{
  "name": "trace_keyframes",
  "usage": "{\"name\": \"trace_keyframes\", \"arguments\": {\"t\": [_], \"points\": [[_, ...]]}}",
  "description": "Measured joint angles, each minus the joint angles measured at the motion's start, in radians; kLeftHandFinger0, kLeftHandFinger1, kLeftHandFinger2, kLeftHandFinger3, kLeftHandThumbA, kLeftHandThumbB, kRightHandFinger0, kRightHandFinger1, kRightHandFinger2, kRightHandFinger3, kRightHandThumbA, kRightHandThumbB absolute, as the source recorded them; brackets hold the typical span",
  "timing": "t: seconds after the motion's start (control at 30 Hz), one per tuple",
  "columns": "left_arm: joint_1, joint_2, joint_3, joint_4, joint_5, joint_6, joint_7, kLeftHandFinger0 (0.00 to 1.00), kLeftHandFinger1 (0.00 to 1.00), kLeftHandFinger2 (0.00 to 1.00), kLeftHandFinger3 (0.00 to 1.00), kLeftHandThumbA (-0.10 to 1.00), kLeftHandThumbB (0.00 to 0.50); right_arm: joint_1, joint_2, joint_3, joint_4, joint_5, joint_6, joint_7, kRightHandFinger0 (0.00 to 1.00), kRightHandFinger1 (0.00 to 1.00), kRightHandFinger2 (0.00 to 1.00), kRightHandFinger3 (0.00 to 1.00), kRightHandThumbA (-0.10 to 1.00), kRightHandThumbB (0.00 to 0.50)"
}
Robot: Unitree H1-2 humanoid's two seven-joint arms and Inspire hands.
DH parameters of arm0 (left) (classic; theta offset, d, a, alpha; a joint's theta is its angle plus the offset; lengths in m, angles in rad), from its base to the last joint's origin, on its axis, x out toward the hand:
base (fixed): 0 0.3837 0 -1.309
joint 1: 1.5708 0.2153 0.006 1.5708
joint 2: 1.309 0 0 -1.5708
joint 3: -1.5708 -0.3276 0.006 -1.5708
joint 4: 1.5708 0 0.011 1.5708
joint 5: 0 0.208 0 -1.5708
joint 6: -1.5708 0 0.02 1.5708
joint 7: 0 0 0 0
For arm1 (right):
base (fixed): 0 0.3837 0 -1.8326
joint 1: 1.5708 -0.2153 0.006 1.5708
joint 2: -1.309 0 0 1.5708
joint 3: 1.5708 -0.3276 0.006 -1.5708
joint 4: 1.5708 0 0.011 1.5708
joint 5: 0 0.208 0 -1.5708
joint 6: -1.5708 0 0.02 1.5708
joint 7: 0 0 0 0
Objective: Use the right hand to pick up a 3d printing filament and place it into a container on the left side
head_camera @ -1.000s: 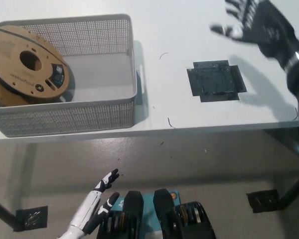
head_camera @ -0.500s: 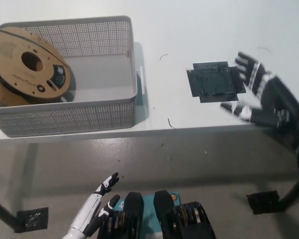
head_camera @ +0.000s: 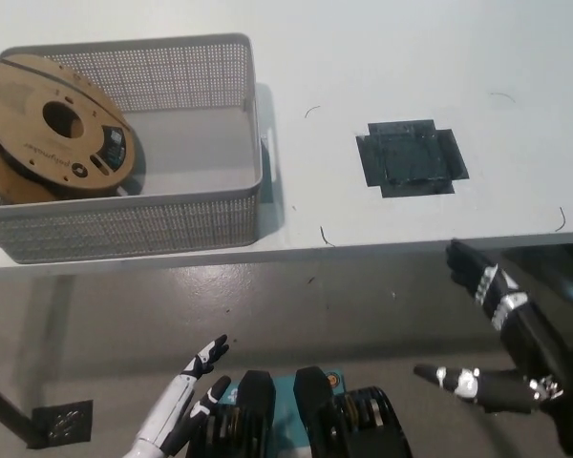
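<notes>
- The filament spool [head_camera: 53, 129] leans tilted inside the grey mesh basket [head_camera: 172, 224] at the table's left.
- The black right hand [head_camera: 501, 348] hangs below the table edge, fingers spread, holding nothing.
- The white left hand [head_camera: 191, 391] rests low, fingers apart.

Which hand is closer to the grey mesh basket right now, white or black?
The white left hand: it sits low, below the grey mesh basket holding the brown cardboard filament spool. The black right hand is off past the table's front edge, lower right.
</notes>
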Motion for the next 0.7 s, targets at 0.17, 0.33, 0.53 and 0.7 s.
{"name": "trace_keyframes", "arguments": {"t": [0.17, 0.33, 0.53, 0.7], "points": [[0.0, -0.009, 0.0, 0.0, 0.0, 0.0, 0.0, 1.0, 1.0, 1.0, 1.0, 1.0, 0.245, -0.018, 0.024, 0.017, 0.219, -0.037, -0.083, -0.026, 1.0, 1.0, 1.0, 1.0, 1.0, 0.169], [-0.003, -0.015, 0.0, 0.0, -0.001, -0.001, 0.001, 1.0, 1.0, 1.0, 1.0, 1.0, 0.261, -0.077, 0.048, 0.039, 0.456, -0.076, -0.156, -0.059, 1.0, 1.0, 1.0, 1.0, 1.0, 0.194], [-0.004, -0.018, 0.002, 0.0, -0.001, -0.001, 0.002, 1.0, 1.0, 1.0, 1.0, 1.0, 0.248, -0.121, 0.06, 0.052, 0.619, -0.104, -0.246, -0.091, 1.0, 1.0, 1.0, 1.0, 1.0, 0.194], [-0.003, -0.023, 0.001, -0.006, -0.002, -0.004, 0.019, 1.0, 1.0, 1.0, 1.0, 1.0, 0.263, -0.131, 0.07, 0.055, 0.673, -0.106, -0.316, -0.11, 1.0, 1.0, 1.0, 1.0, 1.0, 0.18]]}}
